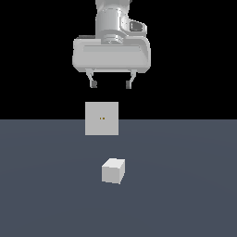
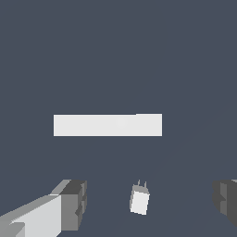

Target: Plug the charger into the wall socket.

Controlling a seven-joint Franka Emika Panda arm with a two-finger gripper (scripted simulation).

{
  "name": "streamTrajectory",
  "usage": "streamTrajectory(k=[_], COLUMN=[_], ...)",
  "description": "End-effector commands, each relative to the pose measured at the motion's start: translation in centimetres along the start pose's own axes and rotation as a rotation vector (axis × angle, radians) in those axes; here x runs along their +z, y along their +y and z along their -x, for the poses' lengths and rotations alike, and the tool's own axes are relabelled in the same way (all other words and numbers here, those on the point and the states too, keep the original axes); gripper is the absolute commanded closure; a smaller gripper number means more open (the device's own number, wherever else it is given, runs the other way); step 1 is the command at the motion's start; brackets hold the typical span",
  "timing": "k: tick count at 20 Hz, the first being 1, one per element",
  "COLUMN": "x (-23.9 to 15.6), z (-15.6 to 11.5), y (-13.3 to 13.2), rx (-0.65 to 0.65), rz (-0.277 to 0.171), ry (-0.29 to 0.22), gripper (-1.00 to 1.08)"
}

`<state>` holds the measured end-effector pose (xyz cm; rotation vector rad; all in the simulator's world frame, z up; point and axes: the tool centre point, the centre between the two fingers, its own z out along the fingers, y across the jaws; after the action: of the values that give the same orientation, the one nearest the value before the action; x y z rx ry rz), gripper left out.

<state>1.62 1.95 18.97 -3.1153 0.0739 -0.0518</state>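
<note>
The charger (image 1: 113,170) is a small off-white cube resting on the dark grey floor, nearer the camera than the wall socket (image 1: 102,119), an upright pale square panel with two tiny yellowish dots at its centre. My gripper (image 1: 111,85) hangs high above both, open, with nothing between its fingers. In the wrist view the charger (image 2: 140,200) shows two thin prongs pointing toward the wall socket (image 2: 108,125), which appears as a pale bar seen from above. The charger lies between my fingertips (image 2: 74,203) in that view, well below them.
A flat dark grey floor (image 1: 185,194) stretches around both objects. Nothing else stands on it.
</note>
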Motion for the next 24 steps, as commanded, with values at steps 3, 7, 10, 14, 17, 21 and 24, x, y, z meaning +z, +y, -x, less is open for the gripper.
streamTrajectory(k=[3, 7, 10, 14, 17, 21, 24], x=[0.0, 0.4, 0.9, 1.9, 3.0, 4.8, 6.3], z=[0.0, 0.4, 1.0, 2.1, 3.3, 5.1, 6.6], y=[0.0, 0.1, 0.2, 0.5, 0.7, 1.1, 1.3], rx=[0.001, 0.007, 0.016, 0.034, 0.052, 0.083, 0.108], rz=[0.0, 0.002, 0.003, 0.007, 0.011, 0.017, 0.023], ry=[0.001, 0.005, 0.011, 0.023, 0.035, 0.056, 0.073], gripper=[-0.92, -0.92, -0.92, -0.92, -0.92, -0.92, -0.92])
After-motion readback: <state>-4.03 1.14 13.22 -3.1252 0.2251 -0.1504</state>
